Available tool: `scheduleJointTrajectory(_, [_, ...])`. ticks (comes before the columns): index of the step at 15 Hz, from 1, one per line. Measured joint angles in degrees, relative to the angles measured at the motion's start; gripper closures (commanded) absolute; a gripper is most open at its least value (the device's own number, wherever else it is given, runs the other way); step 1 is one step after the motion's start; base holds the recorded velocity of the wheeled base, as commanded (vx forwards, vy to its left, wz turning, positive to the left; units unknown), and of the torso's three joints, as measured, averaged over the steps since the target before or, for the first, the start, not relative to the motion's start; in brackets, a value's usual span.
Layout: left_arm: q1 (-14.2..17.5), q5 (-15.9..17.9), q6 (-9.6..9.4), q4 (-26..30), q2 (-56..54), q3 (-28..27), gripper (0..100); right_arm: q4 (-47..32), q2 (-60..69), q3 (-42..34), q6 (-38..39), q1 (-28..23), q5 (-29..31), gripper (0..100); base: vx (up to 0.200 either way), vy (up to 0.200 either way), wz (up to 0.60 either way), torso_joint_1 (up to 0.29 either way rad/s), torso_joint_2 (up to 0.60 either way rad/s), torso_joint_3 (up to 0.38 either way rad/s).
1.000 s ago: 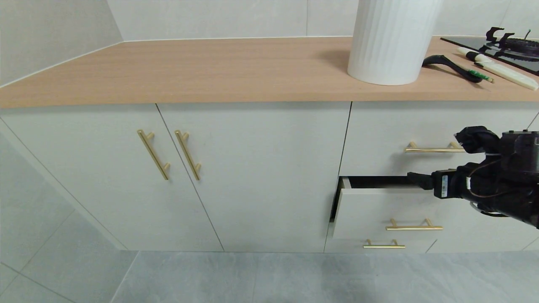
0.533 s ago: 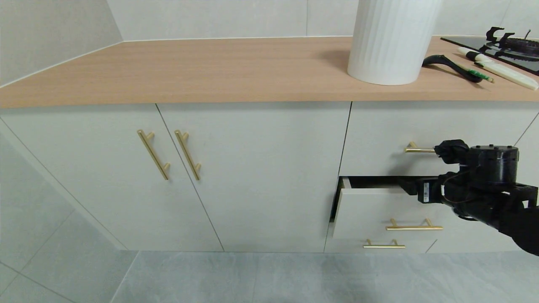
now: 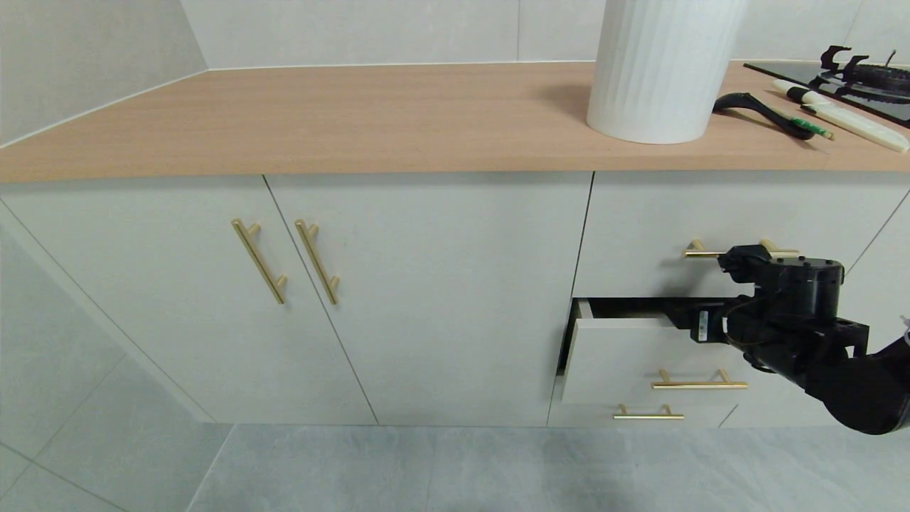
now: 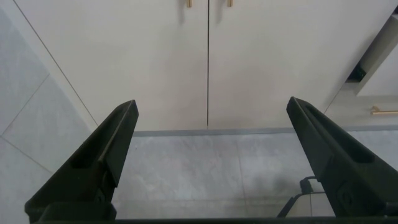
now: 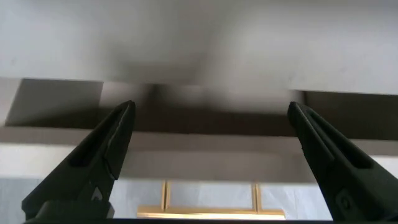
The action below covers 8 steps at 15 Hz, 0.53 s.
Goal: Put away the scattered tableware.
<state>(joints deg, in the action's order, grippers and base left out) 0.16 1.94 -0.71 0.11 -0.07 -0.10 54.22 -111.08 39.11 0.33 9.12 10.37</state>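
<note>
Your left gripper (image 4: 211, 109) hangs low before the double cabinet doors (image 3: 284, 299) and the floor (image 4: 186, 168), its fingers spread wide with nothing between them. Above the doors runs the wooden counter (image 3: 355, 121). Toward its right stands a tall white ribbed container (image 3: 661, 71); its top is cut off, so you cannot tell what it holds. The tableware lies just right of it on the counter: a black-handled utensil (image 3: 761, 110) with a green-handled piece against it, then a long white utensil (image 3: 846, 117) near the edge of the stove (image 3: 864, 75). Below that stretch of counter sit three drawers. The top drawer (image 3: 711, 213) is closed, the middle drawer (image 3: 618, 359) is pulled partly out, and beneath it shows the bottom drawer's gold handle (image 3: 648, 414). The open drawer's inside is dark and nothing in it can be made out. Your right gripper (image 5: 211, 115) is at that dark gap, above the middle drawer's gold handle (image 5: 208, 211), fingers wide apart and holding nothing.
</note>
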Motion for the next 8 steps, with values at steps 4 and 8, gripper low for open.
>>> scheduleJointTrajectory(4, [0.0,0.0,0.02,0.0,0.0,0.0,0,0.2,-1.2,0.0,0.0,0.0,0.5,0,0.000,0.000,0.00,0.000,0.00,0.000])
scheduleJointTrajectory(8, [0.0,0.0,0.02,0.0,0.0,0.0,0,-3.9,0.4,-0.5,0.0,0.0,0.4,0,0.000,0.000,0.00,0.000,0.00,0.000])
